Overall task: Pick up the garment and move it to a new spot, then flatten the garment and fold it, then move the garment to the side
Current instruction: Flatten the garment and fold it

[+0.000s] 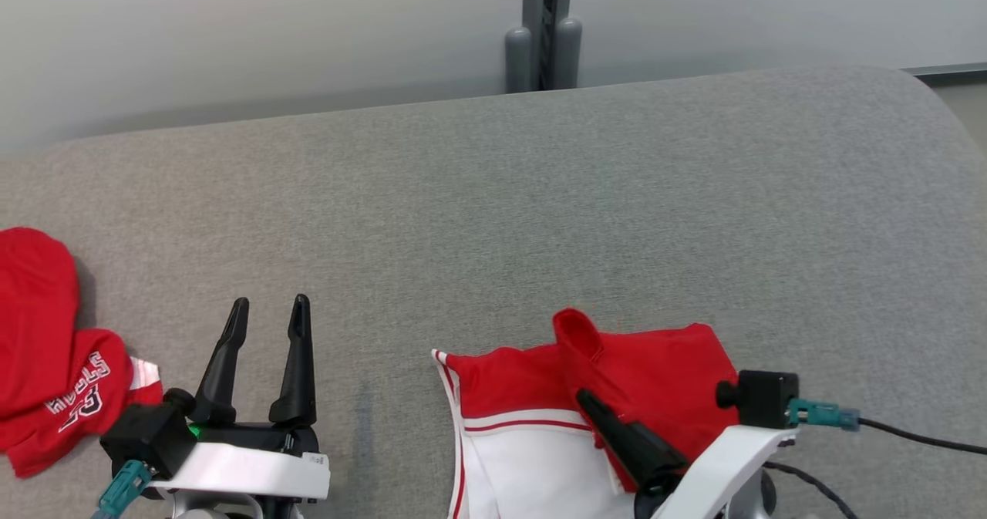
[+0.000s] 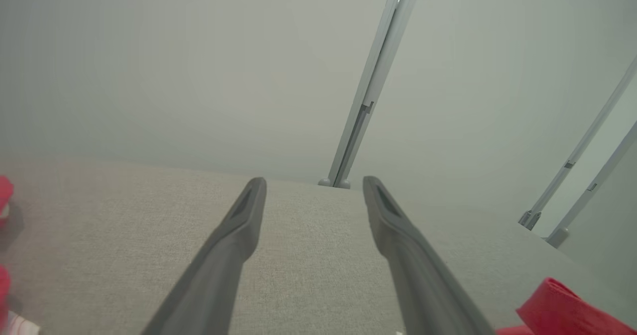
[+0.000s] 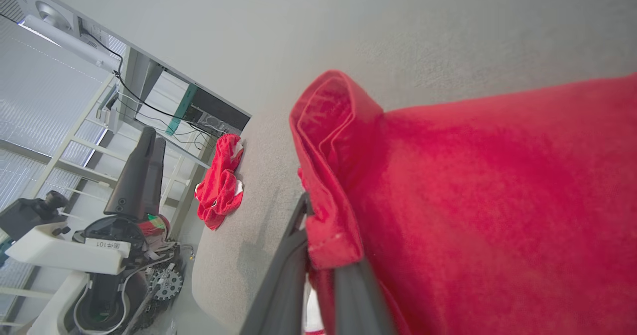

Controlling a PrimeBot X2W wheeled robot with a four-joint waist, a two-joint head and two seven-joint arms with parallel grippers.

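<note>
Head view: the red-and-white garment (image 1: 509, 384) was seen at the near edge of the grey surface (image 1: 493, 195), one red fold clamped in the clenched right tool (image 1: 584, 398). The released left tool (image 1: 270, 303) was held empty, between it and a second red garment (image 1: 46, 349) at far left.

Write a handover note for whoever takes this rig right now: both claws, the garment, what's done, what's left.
Left claw: open, holding nothing, over the grey padded surface.
Right claw: shut on a red fold of the red-and-white garment.
Garment: laid flat and partly folded near the surface's front edge, on the robot's right. A second red lettered garment lies crumpled at far left.
Done: garment grasped, placed, flattened.
Left: finish folding it, move aside.
</note>
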